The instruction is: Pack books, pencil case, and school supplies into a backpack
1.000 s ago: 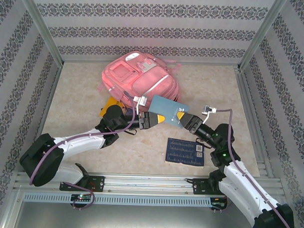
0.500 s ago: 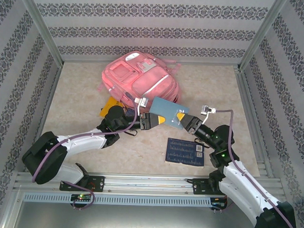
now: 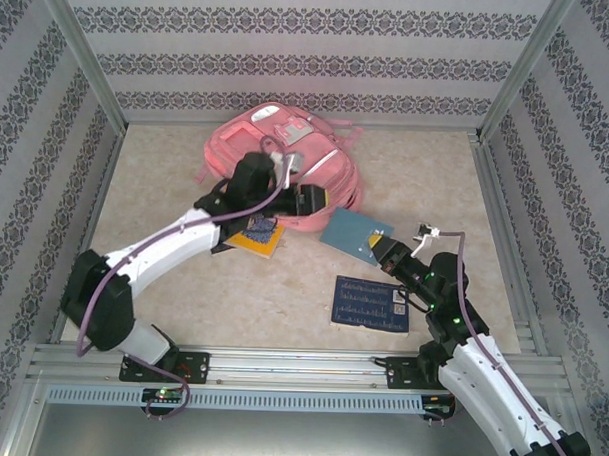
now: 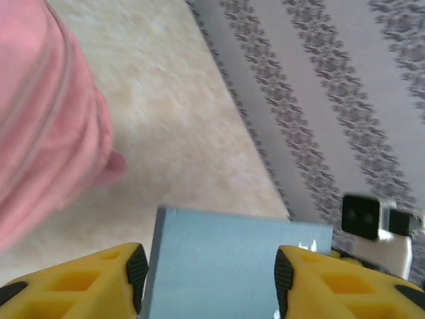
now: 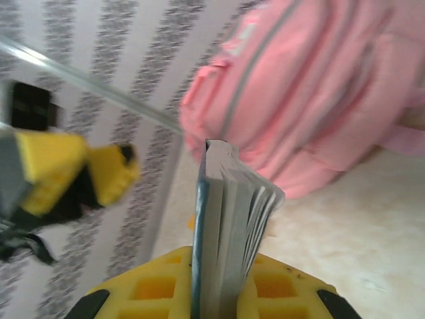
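Beige marbled table (image 3: 156,183), fenced by walls (image 3: 290,57) with dark floral stripes, carries everything.

The pink backpack (image 3: 227,157) lies toward the far edge, about midway between the side walls. The left arm reaches across it from the near left corner, and the left gripper (image 3: 313,200) hangs over the near right part of the bag. In the left wrist view its yellow fingers (image 4: 113,279) stand spread apart with nothing pinched between them. Beyond them sit the flat face of the blue book (image 4: 226,259) and a swell of pink backpack (image 4: 40,119) on the left.

The right gripper (image 3: 381,253) is clamped on the near corner of that blue book (image 3: 352,230), just off the bag's near right side. Whether the book's far corner touches the fabric cannot be told from above. In the right wrist view the right gripper (image 5: 222,266) has its jaws pressed onto the book (image 5: 226,199), which stands edge-on between them with its pages fanning slightly. The backpack (image 5: 319,86) is close behind it, and the left gripper (image 5: 80,173) shows blurred on the left.

A yellow book (image 3: 246,241) lies flat just beside the bag's near edge, partly under the left arm, with a dark patch on its cover too small to make out. A navy book (image 3: 372,303) with white print lies flat nearer the front edge, close to the right arm and apart from the bag.
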Motion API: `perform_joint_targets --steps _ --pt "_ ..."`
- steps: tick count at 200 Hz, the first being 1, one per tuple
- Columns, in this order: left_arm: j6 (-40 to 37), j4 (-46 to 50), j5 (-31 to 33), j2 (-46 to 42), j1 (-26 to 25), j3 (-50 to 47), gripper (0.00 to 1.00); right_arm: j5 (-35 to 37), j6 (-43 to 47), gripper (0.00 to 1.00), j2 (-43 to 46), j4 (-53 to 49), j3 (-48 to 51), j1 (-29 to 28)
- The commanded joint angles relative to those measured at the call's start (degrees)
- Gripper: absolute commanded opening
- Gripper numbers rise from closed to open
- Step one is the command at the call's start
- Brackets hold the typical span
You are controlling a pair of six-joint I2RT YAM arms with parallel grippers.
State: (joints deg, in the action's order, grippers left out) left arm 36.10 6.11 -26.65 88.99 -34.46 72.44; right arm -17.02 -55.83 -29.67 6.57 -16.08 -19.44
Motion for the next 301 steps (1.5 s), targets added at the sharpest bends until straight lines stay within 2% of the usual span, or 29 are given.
perform_joint_targets --steps 1,32,78,126,139,161,176,201,213,262,301 --pt "-14.74 22.80 9.51 7.45 0.52 10.44 0.57 6.81 4.79 0.00 0.75 -8.43 -3.23 0.87" --pt "-20.44 33.31 13.33 19.92 2.65 28.48 0.60 7.49 7.12 0.00 1.11 -11.33 -3.26 2.63" --pt "-25.66 41.68 12.69 35.92 7.80 50.81 0.62 4.42 6.53 0.00 0.16 -10.44 -2.54 3.61" --pt "-25.41 49.49 4.64 51.43 9.72 70.85 0.60 1.11 5.78 0.00 -1.34 -11.17 -3.26 5.76" --pt "-24.67 49.91 0.70 53.72 9.69 72.95 0.59 0.39 5.76 0.00 -1.90 -11.60 -4.93 6.64" --pt "-23.08 48.79 -4.49 54.71 9.67 72.22 0.54 -0.84 5.83 0.00 -3.35 -12.09 -6.45 8.31" --pt "-22.41 48.04 -6.52 54.76 9.72 71.12 0.46 -1.99 5.69 0.00 -5.01 -11.68 -7.50 9.46" --pt "-21.97 48.36 -7.85 54.26 9.76 71.36 0.13 -3.02 5.16 0.00 -7.92 -10.71 -9.50 10.63" --pt "-21.66 48.62 -7.47 53.16 10.15 72.47 0.00 -2.79 4.76 0.00 -9.28 -10.39 -10.60 10.74" --pt "-17.24 45.94 -9.19 43.89 13.43 74.04 0.00 -0.70 -0.36 0.00 -12.76 -6.31 -13.34 10.94" --pt "-13.02 43.68 -15.24 40.06 16.57 74.86 0.00 -0.26 -4.51 0.00 -17.61 -1.79 -15.17 10.96"
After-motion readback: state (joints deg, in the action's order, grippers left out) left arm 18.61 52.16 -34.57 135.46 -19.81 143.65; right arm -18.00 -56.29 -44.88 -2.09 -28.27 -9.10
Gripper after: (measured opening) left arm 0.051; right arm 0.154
